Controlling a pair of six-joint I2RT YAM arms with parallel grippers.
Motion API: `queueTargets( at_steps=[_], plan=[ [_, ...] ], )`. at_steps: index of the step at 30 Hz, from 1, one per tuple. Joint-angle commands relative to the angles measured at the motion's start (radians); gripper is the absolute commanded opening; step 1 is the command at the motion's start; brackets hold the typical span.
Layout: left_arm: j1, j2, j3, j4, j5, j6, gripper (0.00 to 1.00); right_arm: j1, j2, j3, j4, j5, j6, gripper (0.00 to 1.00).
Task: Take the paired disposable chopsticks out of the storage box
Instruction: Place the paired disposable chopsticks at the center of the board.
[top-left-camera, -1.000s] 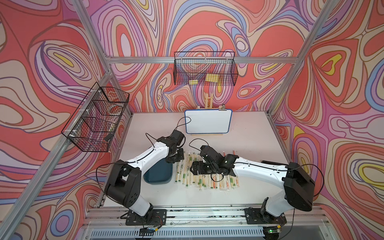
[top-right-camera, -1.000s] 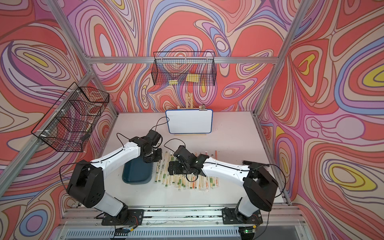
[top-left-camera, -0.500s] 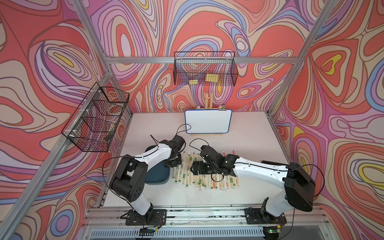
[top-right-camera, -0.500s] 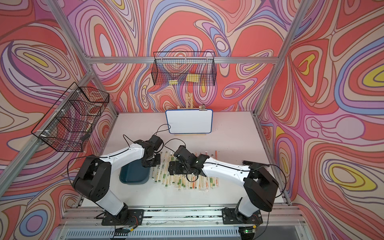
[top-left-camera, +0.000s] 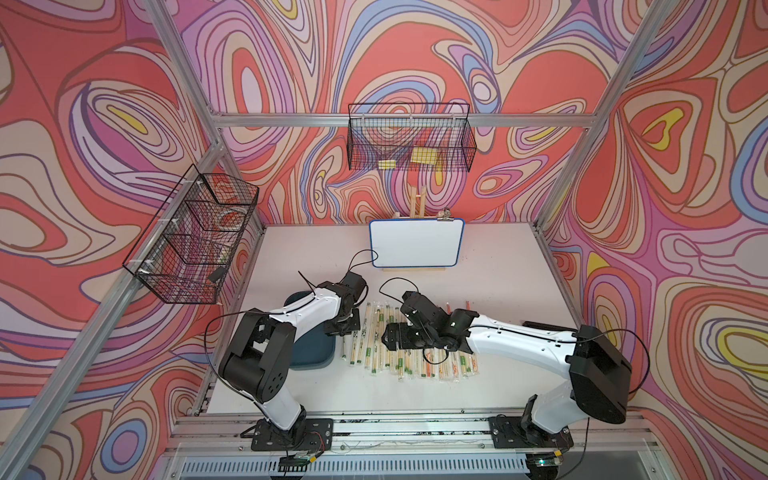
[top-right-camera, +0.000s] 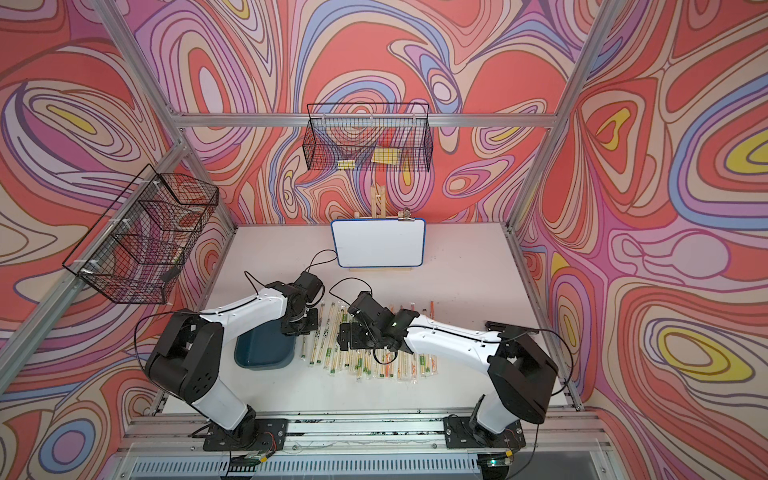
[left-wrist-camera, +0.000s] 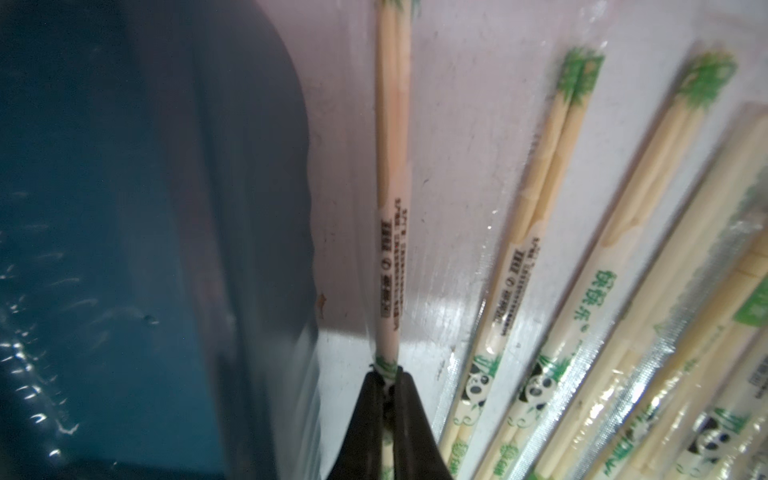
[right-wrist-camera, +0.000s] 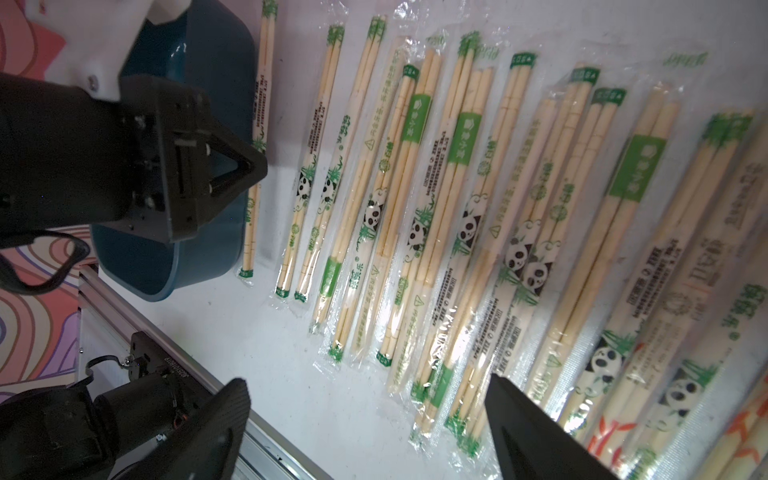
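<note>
Swirl-patterned walls (top-left-camera: 374, 50), white tabletop (top-left-camera: 498, 257), aluminium frame (top-left-camera: 332, 120)

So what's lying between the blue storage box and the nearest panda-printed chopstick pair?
One sleeved chopstick pair, pinched by the shut left claw, runs alongside the storage box before the panda-printed pair; both wrist views show it.

The left arm (top-left-camera: 307, 316) and right arm (top-left-camera: 519, 340) are built alike: glossy white link shells between bulky matte black joint housings. Thin black cables (right-wrist-camera: 77, 255) loop free near the wrists. Each stands on a flat black base plate (top-left-camera: 320, 432). The right pincer (right-wrist-camera: 368, 380) has black wedge-shaped fingers (right-wrist-camera: 536, 436), and a silver screw (right-wrist-camera: 92, 79) dots the left arm's white shell.
</note>
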Motion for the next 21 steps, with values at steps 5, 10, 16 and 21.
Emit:
queueTargets(
  at_steps=[5, 10, 16, 21],
  plan=[
    [-0.013, 0.031, -0.008, 0.031, 0.025, 0.013, 0.00, 0.002, -0.018, -0.011, 0.000, 0.015, -0.002, 0.94],
    [-0.014, 0.042, -0.020, 0.044, 0.036, 0.010, 0.05, 0.002, -0.023, -0.008, -0.005, 0.017, -0.003, 0.94],
    [-0.014, 0.012, -0.044, 0.051, 0.036, -0.007, 0.55, 0.002, -0.023, -0.005, -0.008, 0.015, -0.003, 0.94],
    [-0.013, -0.056, -0.064, 0.037, 0.004, -0.034, 0.70, 0.003, -0.021, -0.001, -0.010, 0.015, -0.002, 0.94]
  ],
)
